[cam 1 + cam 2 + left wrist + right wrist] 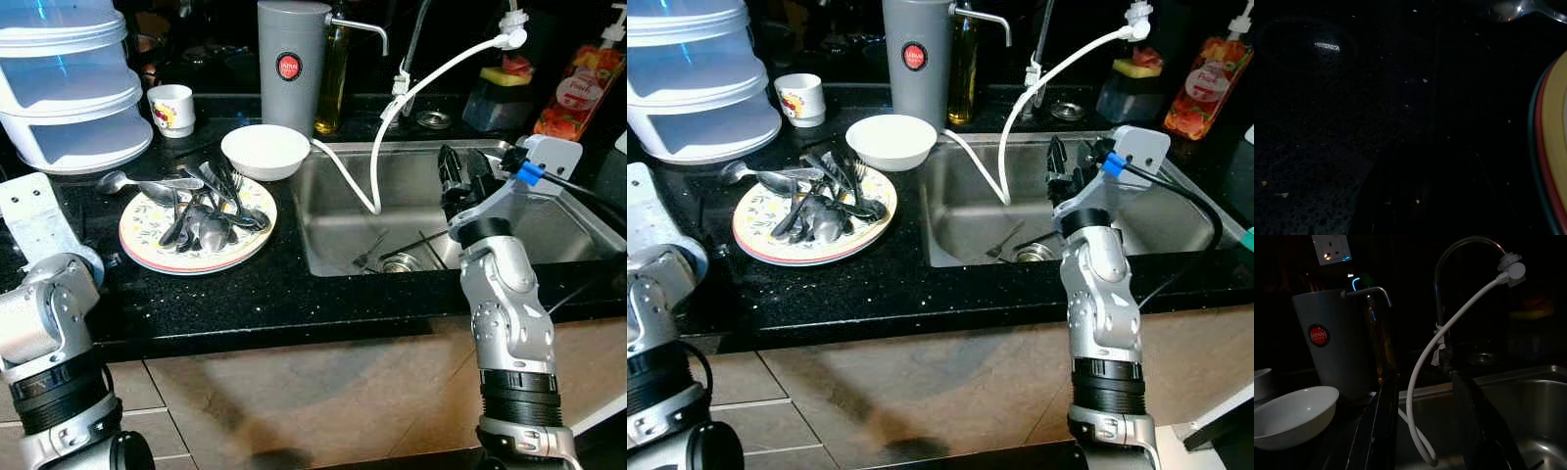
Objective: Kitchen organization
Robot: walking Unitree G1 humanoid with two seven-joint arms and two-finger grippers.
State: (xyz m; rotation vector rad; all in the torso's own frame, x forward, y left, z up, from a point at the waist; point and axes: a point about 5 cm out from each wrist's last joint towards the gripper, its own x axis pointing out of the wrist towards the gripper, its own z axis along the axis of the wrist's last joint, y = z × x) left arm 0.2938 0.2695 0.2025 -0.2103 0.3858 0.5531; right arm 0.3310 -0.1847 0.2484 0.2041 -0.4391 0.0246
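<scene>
Black speckled stone forms the counter (294,284), with a stainless sink (549,230) set into its right half. One patterned plate (147,245) sits on the counter just left of the sink's left rim. It carries a heap of spoons and forks (206,211); their handles mostly run from the plate's middle toward the back edge of the counter, fanning slightly. The pieces overlap, so their number cannot be counted. One large spoon (132,183) lies apart, across the plate's back-left rim, with its bowl on the counter and its long axis parallel to the counter's front edge.

One white bowl (265,150) stands upright behind the plate, touching or nearly touching the sink's left rear corner. One small mug (172,108) stands further back to its left. One grey dispenser (292,64) with a red badge stands at the back edge, with one bottle of oil (334,78) beside it, partly hidden. A stack of three white tubs (69,88) occupies the back-left corner, cut off by the frame.

One white hose (411,93) loops from the tap (1449,264) down into the sink. At least one fork (370,253) lies on the sink floor near the drain (400,262); further items there are hard to make out.

Right gripper (458,181) hovers over the sink's middle, fingers spread and pointing toward the back wall, holding nothing. Left gripper is just above the counter, left of the plate; its wrist view is very dark and shows the plate's rim, and I cannot tell how its fingers stand.
</scene>
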